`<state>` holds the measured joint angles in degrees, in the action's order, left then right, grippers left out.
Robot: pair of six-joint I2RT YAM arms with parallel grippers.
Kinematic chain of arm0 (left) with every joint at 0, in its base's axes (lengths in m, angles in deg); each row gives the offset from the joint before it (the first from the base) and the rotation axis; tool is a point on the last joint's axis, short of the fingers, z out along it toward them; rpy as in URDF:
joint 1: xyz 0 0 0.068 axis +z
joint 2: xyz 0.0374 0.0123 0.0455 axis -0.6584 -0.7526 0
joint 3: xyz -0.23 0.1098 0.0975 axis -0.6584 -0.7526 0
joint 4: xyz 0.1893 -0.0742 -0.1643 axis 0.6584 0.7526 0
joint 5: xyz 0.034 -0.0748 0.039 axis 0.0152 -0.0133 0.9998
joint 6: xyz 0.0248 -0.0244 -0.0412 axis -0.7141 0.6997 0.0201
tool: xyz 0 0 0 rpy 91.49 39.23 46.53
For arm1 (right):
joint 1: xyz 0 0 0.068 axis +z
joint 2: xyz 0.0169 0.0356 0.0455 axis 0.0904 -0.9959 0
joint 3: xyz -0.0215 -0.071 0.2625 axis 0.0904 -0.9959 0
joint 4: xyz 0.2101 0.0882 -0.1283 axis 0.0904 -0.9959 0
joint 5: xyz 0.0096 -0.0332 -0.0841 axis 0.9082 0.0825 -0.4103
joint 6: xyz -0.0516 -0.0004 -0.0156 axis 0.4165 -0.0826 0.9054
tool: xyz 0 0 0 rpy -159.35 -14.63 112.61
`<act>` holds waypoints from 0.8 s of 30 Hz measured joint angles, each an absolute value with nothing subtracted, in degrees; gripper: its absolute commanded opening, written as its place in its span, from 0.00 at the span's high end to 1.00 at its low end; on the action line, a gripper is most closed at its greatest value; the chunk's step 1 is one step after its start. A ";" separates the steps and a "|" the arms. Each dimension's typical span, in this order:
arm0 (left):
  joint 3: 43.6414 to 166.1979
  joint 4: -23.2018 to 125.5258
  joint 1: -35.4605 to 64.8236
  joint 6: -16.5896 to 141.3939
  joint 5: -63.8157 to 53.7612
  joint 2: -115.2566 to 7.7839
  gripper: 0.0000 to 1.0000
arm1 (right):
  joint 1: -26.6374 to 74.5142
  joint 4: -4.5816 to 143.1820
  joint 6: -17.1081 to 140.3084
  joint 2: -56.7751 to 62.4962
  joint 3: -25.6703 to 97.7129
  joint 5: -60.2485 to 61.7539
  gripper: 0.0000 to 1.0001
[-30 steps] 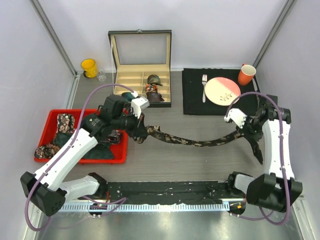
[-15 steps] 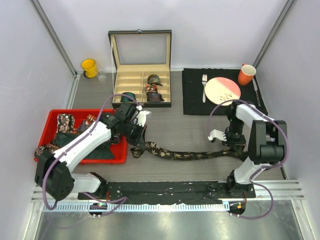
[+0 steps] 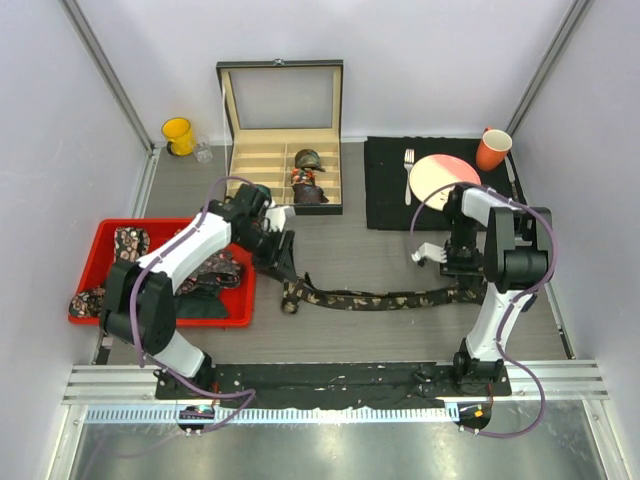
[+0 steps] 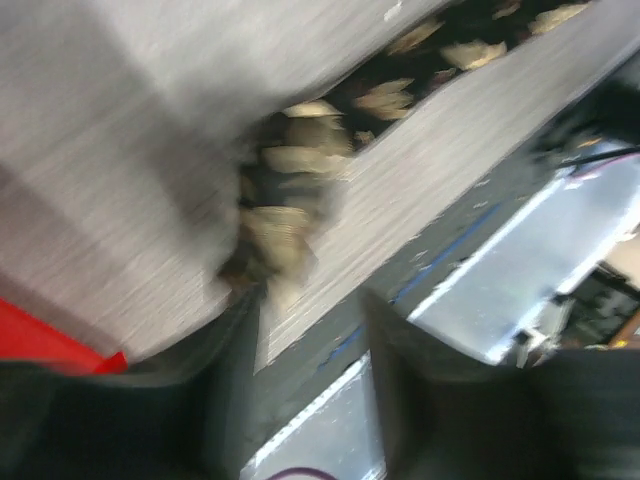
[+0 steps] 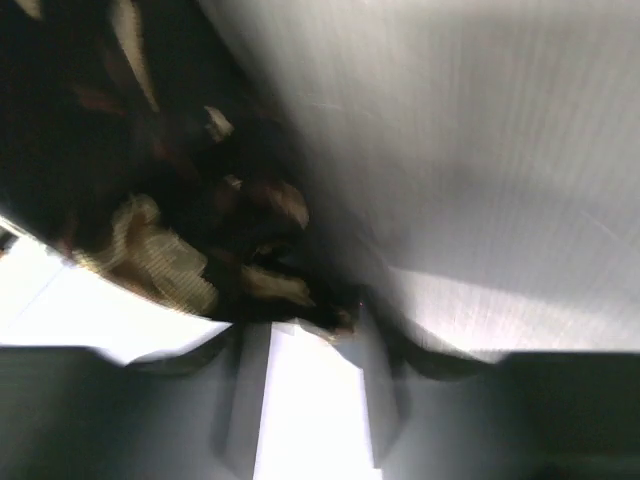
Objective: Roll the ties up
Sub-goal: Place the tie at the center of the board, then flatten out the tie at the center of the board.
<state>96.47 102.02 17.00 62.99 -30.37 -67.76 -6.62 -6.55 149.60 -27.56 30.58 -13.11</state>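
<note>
A long dark floral tie (image 3: 370, 299) lies stretched flat across the table. Its left end (image 4: 290, 210) is bunched just beyond my left gripper (image 3: 283, 268), which stands open (image 4: 312, 300) with only table between its fingers. The tie's right end (image 5: 200, 220) lies at the tips of my right gripper (image 3: 466, 283), also open (image 5: 305, 335) and holding nothing. More ties (image 3: 130, 243) lie heaped in the red tray (image 3: 160, 320). Several rolled ties (image 3: 306, 160) sit in the open box (image 3: 260, 160).
A black mat (image 3: 385, 205) at back right carries a pink plate (image 3: 440, 178) and a fork (image 3: 408, 175), with an orange cup (image 3: 493, 149) at its corner. A yellow cup (image 3: 178, 135) stands at back left. Both wrist views are motion-blurred.
Both grippers came down from holding the tie taut above the table, then opened. The tie dropped and now lies flat, free of both.
</note>
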 measured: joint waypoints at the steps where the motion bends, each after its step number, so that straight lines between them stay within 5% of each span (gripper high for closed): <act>1: 97.52 102.00 17.96 63.34 -31.84 -67.85 0.39 | -7.06 -6.33 149.19 -27.61 31.98 -12.98 0.36; 3: 99.58 101.97 19.27 63.88 -34.59 -68.11 0.32 | -8.22 -6.42 148.73 -27.78 34.91 -12.69 0.19; 8: 103.29 103.00 20.71 62.57 -38.02 -68.20 0.30 | -12.50 -6.20 147.29 -28.20 42.71 -10.68 0.19; 15: 105.57 104.79 17.19 47.55 -29.06 -60.94 0.30 | -20.02 -5.48 144.66 -24.90 45.90 -4.21 0.41; 24: 104.58 103.98 -9.87 29.28 -8.23 -59.56 0.30 | -20.19 -6.55 133.97 -21.53 39.87 9.67 0.60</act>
<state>104.58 103.98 -9.87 29.28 -8.23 -59.56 -20.19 -6.55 133.97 -21.53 39.87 9.67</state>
